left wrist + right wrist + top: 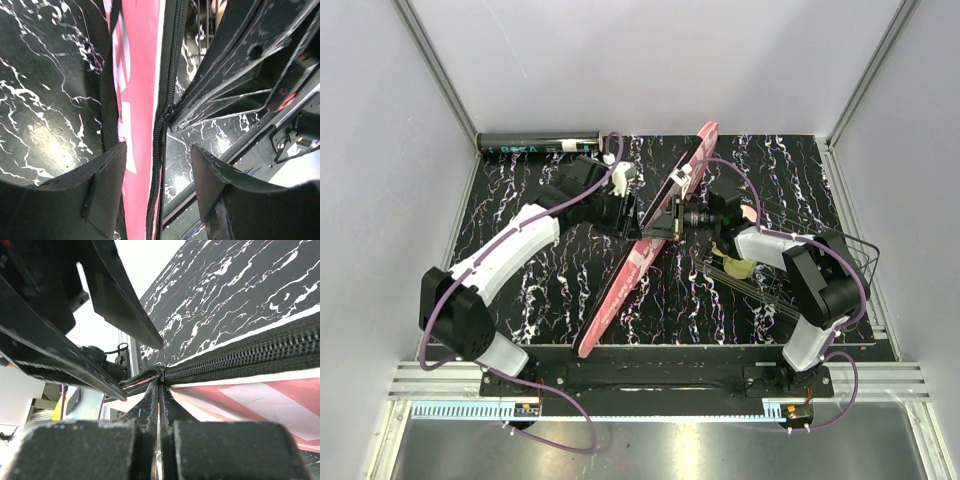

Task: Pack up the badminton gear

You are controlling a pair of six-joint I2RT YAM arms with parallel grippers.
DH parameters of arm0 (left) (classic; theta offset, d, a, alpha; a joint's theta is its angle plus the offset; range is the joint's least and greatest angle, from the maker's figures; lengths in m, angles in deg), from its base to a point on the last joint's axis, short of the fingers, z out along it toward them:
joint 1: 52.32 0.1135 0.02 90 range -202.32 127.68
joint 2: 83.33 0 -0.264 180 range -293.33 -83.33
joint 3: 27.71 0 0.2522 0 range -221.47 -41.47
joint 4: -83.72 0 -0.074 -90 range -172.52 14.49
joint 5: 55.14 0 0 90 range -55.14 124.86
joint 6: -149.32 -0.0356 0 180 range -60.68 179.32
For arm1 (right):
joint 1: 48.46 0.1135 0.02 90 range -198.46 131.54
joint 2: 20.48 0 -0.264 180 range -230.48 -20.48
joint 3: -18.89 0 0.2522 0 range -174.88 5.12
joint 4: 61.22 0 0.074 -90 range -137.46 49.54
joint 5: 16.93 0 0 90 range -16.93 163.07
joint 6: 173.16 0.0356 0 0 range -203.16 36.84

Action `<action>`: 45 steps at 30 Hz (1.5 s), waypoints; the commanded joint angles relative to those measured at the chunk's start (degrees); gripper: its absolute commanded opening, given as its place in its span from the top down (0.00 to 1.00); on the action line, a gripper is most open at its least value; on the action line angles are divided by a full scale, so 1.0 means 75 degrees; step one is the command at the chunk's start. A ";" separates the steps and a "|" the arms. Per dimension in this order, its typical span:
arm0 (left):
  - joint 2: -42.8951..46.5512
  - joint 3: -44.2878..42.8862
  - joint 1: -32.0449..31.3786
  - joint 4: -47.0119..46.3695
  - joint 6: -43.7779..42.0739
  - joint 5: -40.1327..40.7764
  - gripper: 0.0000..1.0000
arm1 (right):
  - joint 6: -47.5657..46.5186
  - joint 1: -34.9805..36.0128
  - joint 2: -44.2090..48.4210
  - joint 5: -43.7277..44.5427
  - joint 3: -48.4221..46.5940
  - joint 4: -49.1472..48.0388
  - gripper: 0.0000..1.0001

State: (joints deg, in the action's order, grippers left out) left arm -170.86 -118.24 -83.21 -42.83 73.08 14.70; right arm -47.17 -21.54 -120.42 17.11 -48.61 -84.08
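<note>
The long pink racquet cover (620, 290) is being seen lying diagonally across the middle of the tabletop (540, 290). One end is lying almost at the near edge and the other end is pointing toward the far edge, where the cover is being shown more on its side. Both arms are being stretched to the middle part of the cover, the left one from the left side and the right one from the right side. The right tool (159, 390) is being held fully closed. Its fingertips are being pressed together exactly at the slider of the black zipper (240, 357) of the cover, so the cover is being pinched there at its zipper edge. The left tool (157, 155) is being held moderately wide. Its two fingers (107, 175) are being placed one on each side of the cover, with the pink fabric and the zipper line running between them, and a clear gap is being left beside the zipper, so nothing is being gripped by it. The two tools are being positioned just beside each other. The long black tube (535, 143) is being seen lying along the far edge, near the far left corner. At the right edge the black wire basket (860, 265) is being partly hidden by the right arm, and a yellow-green cup (740, 267) is being seen under that arm; whether it is lying inside the basket cannot be told.
</note>
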 commanded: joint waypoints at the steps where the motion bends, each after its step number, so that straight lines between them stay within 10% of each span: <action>1: 0.0304 -0.0589 0.0310 -0.0650 0.0344 -0.0149 0.42 | 0.0111 0.0044 0.0142 0.0138 0.0157 -0.0660 1.00; 16: -0.2497 -0.3158 -0.0017 -0.0428 0.1013 -0.0008 0.33 | 0.0229 0.0056 0.0423 0.0278 0.0333 -0.0766 1.00; 29: -0.3621 -0.4739 -0.0018 -0.0299 0.0487 0.0896 1.00 | -0.0462 0.1027 0.1454 0.1426 0.0497 0.0323 1.00; 45: -0.4466 -0.6381 0.0100 -0.0333 -0.0206 0.1164 1.00 | -0.1761 0.4308 0.1374 0.3078 0.0309 0.2386 1.00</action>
State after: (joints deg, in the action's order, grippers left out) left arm -204.27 -162.19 -83.30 -33.28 73.06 19.16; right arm -55.26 4.27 -109.91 40.98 -43.82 -68.19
